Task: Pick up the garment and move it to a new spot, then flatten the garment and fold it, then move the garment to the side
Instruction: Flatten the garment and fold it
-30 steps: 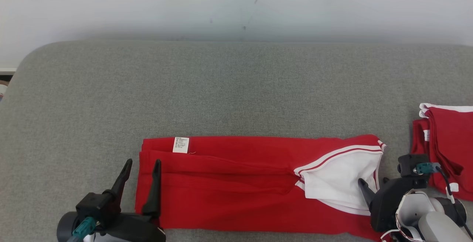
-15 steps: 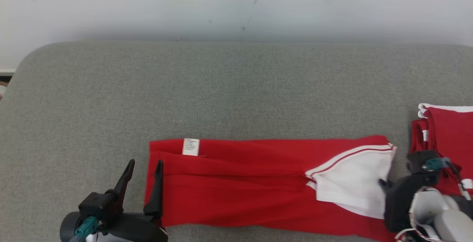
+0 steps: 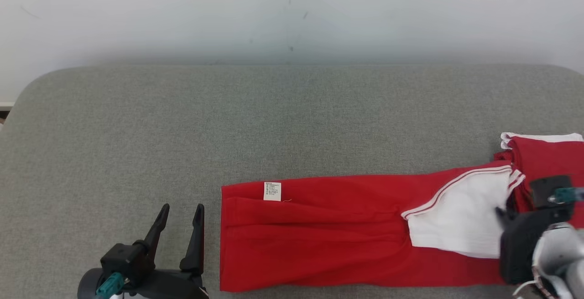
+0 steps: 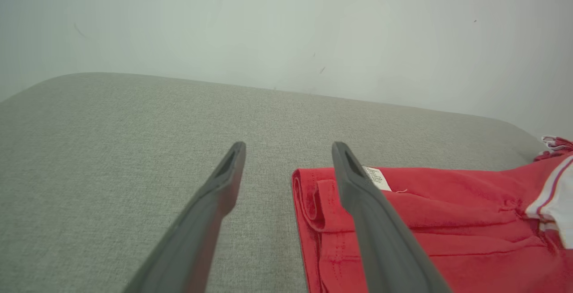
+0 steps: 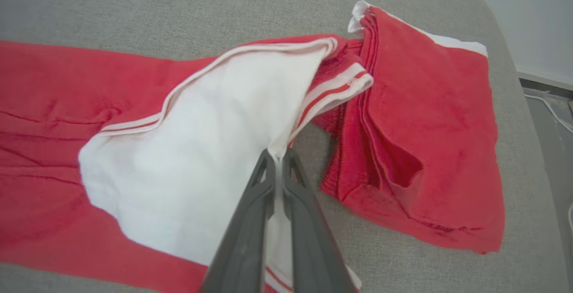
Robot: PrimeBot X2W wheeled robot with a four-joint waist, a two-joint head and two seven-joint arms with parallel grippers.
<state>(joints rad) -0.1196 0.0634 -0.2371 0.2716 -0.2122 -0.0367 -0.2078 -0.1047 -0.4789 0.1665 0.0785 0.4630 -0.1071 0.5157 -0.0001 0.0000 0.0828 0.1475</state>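
The garment [image 3: 319,235] is red with a white sleeve panel [image 3: 461,221]. It lies folded into a long strip across the near part of the grey padded surface [image 3: 273,121]. My right gripper [image 5: 278,154] is shut on the right edge of the white panel [image 5: 201,150], lifting it a little; its dark body sits at the strip's right end [image 3: 502,212]. Just left of the garment's left edge, my left gripper [image 3: 182,207] stands open. Its right finger overlaps the red hem [image 4: 313,203] in the left wrist view, and nothing sits between the fingers [image 4: 224,185].
A second red garment [image 3: 547,157] lies folded at the surface's right edge, touching the strip's end [image 5: 425,127]. A white label [image 3: 272,191] marks the strip's far left corner. A pale wall runs behind. Floor with a cable [image 5: 550,109] shows beyond the right edge.
My right gripper has shut on the white panel and pulled the whole garment to the right, up against the folded pile. The left gripper stayed open, and the garment's left edge slid away from it.
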